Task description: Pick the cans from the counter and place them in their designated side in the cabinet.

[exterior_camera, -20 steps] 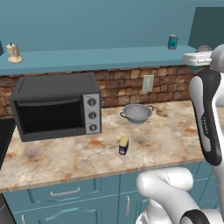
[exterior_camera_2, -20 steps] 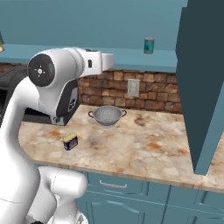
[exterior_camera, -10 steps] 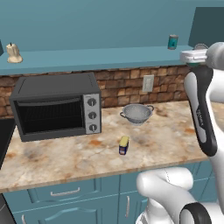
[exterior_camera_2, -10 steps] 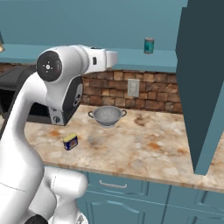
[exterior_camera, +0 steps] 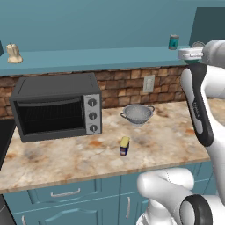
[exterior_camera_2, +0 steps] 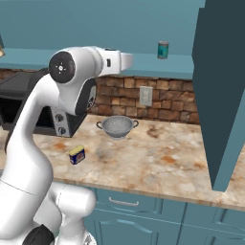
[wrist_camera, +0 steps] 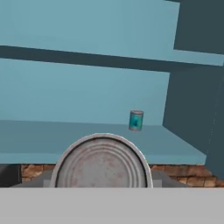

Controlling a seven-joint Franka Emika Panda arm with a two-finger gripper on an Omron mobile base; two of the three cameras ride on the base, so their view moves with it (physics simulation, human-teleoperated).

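In the hand view a can [wrist_camera: 101,164] with a worn silvery round end fills the space between my fingers, and my gripper [exterior_camera: 185,53] is shut on it, level with the cabinet shelf [exterior_camera: 88,57]. A teal can [exterior_camera: 173,42] with a silvery top stands upright on that shelf near its right end, farther along than the held can [wrist_camera: 136,120]. A dark blue can with a yellow top [exterior_camera: 124,146] sits on the mottled counter [exterior_camera: 167,140] toward its front edge. From the right base view the gripper [exterior_camera_2: 127,61] is left of the teal can [exterior_camera_2: 163,50].
A dark toaster oven [exterior_camera: 55,107] stands at the left of the counter. A steel colander [exterior_camera: 137,113] rests by the brick wall. A tall dark teal panel [exterior_camera_2: 220,86] closes the shelf's right end. A small pale ornament [exterior_camera: 14,53] stands at the far left of the shelf.
The arm has swung the hand a little closer to the shelf and the teal can, still gripping the can. The cans on the shelf and counter have not moved.
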